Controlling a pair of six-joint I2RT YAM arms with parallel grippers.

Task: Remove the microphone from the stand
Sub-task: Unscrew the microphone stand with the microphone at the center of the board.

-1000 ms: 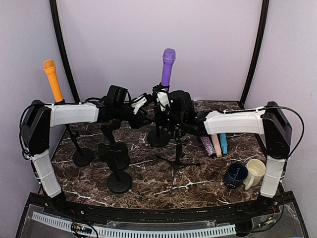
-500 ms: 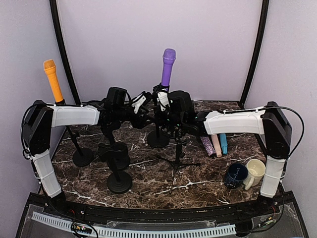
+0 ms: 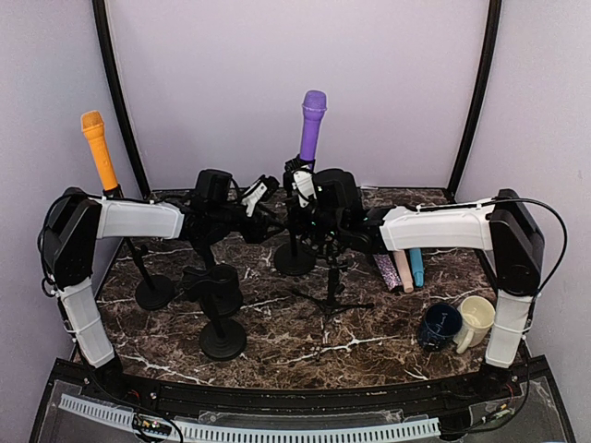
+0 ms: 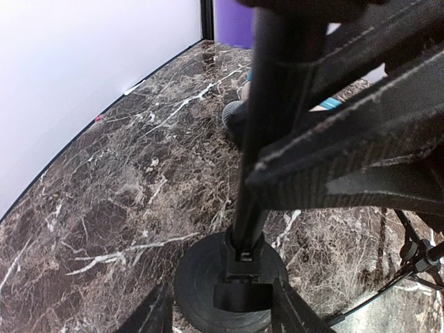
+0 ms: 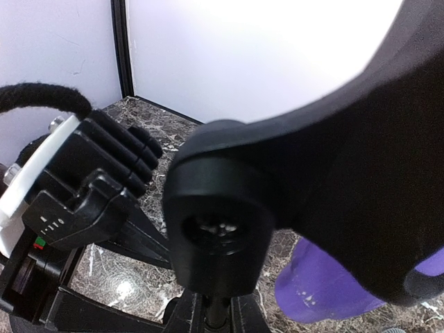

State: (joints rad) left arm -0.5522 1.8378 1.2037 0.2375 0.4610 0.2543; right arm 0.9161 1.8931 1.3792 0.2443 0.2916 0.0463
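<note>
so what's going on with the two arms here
Both arms reach in to the middle stand, which holds the purple microphone upright. The right hand is shut on the stand just below the microphone. The left hand, fingers apart, sits beside it. The microphone is not yet out.

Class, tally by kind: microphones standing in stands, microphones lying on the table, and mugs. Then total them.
Microphones in stands: 2 (orange microphone, purple microphone)
Microphones lying flat: 3
Mugs: 2 (blue mug, cream mug)
Total: 7
</note>
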